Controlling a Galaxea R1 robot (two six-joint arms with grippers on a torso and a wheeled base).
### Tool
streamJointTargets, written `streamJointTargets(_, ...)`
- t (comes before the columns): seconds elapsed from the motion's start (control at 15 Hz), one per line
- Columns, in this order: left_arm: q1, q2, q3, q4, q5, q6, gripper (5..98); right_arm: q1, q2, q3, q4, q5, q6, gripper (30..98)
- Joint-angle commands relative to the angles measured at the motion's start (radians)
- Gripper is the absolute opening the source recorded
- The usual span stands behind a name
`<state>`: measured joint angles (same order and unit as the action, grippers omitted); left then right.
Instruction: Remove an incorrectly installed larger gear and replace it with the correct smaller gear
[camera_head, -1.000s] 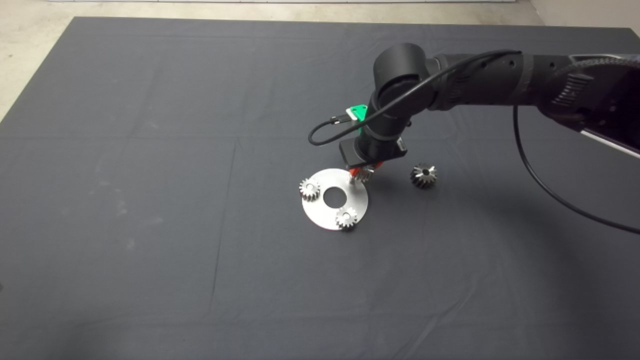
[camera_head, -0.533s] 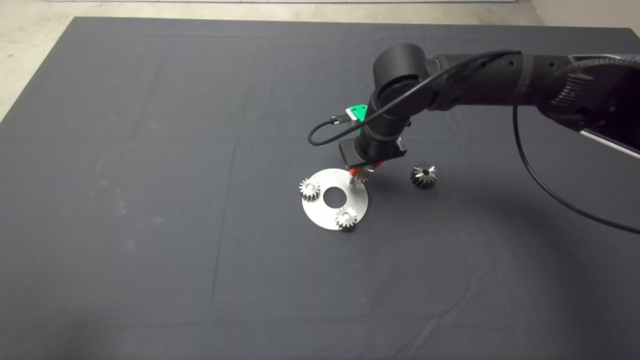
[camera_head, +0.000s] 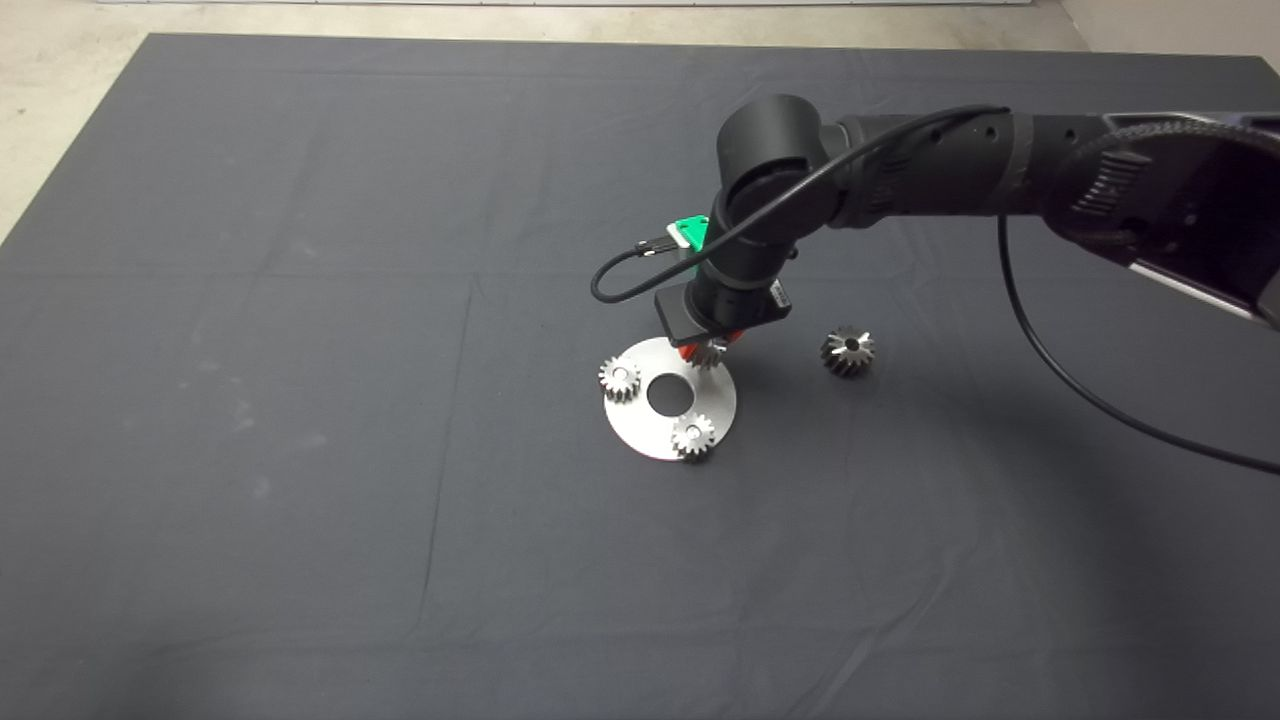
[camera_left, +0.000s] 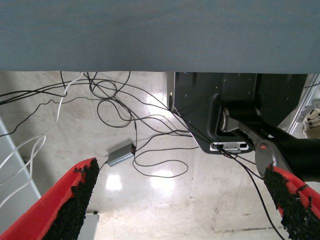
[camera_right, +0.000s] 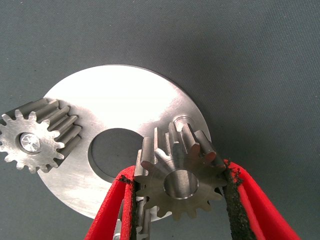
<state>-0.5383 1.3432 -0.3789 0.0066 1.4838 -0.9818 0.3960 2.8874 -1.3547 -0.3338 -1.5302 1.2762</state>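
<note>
My right gripper (camera_head: 706, 352) hangs over the far edge of the round silver plate (camera_head: 650, 432), shut on the smaller gear (camera_head: 708, 353). The right wrist view shows that gear (camera_right: 182, 182) pinched between the two red fingers (camera_right: 245, 200), just above the plate (camera_right: 125, 95) and beside a bare peg (camera_right: 182, 121). The larger gear (camera_head: 848, 351) lies on the mat to the right of the plate, apart from it. My left gripper (camera_left: 182, 200) is parked off the mat, open and holding nothing.
Two other small gears sit on pegs on the plate, one at its left edge (camera_head: 619, 379) (camera_right: 37, 142) and one at its near edge (camera_head: 692, 436). The plate has a central hole (camera_head: 668, 395). Cables and a black base lie on the floor in the left wrist view.
My right arm has shifted a little to the left with the small gear, which now hangs further in over the plate. The larger gear and the two seated gears have not moved.
</note>
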Motion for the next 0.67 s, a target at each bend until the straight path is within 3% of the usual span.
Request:
streamJointTargets(0.0,0.001,-0.006,0.010,0.010,0.006,0.006,84.3,0.021,0.004,0.002,-0.025,-0.107,-0.001,35.1)
streamJointTargets(0.6,0.001,-0.006,0.010,0.010,0.006,0.005,84.3,0.021,0.004,-0.015,-0.017,-0.103,-0.005,35.1)
